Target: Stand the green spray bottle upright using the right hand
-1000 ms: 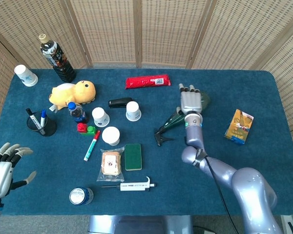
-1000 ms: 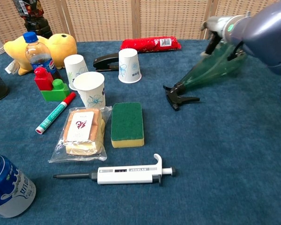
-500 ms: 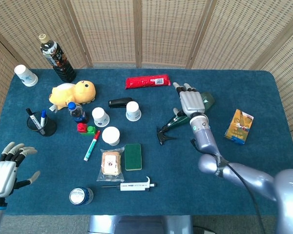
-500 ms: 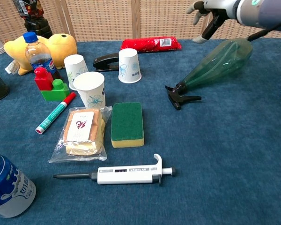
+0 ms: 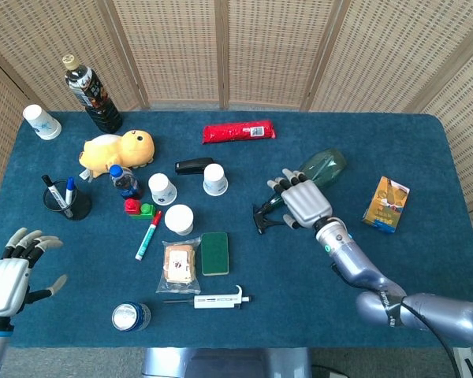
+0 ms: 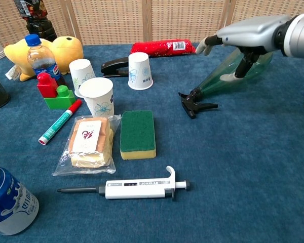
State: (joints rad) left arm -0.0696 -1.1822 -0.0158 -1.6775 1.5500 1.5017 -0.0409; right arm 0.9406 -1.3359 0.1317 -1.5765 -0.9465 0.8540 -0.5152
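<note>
Green spray bottle [image 5: 309,179] found lying on its side on the blue tabletop [image 5: 426,157], black trigger head [image 6: 194,103] toward the near centre, rounded base angled up toward the far right edge; not yet upright. Right robot hand [image 5: 303,203] positioned above the neck end of the bottle, palm down, fingers spread apart and closed on nothing; contact with the bottle cannot be confirmed from either view, though the chest view shows a thumb dipping toward the green body. Placement judged as a set-up for a grasp on the narrow part, from which the base could be swung down. Risk noted: smooth tapered body likely to roll or slip under a loose hold. Left robot hand [image 5: 8,272] idle at the near left edge, fingers apart, empty. Juice carton [image 5: 386,204] lying just right of the bottle; white paper cup [image 5: 215,179] well to its left, outside the likely swing path
</note>
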